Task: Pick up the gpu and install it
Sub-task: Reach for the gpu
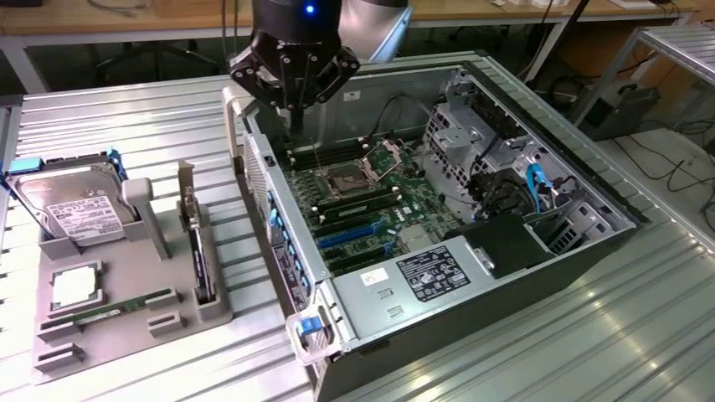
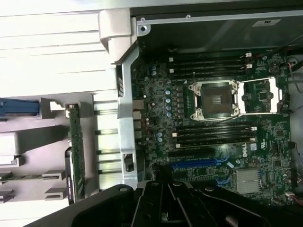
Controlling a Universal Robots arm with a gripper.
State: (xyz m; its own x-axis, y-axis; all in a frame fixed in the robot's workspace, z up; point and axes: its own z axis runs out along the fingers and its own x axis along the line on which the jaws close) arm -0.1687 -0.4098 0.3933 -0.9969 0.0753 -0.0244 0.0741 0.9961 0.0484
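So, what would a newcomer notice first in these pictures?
First the open computer case lying on the metal table, its green motherboard and bare processor socket exposed. The shut gripper hangs over the case's corner at the exterior view's upper left. Beside the case, on that same side, a grey tray holds the gpu standing on edge and a hard drive.

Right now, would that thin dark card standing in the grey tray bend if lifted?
Probably not: the thin dark circuit card looks like stiff board with a silver metal bracket. So thin, it is likely light but fragile. Standing on its edge in the grey tray, it might tip if nudged sideways.
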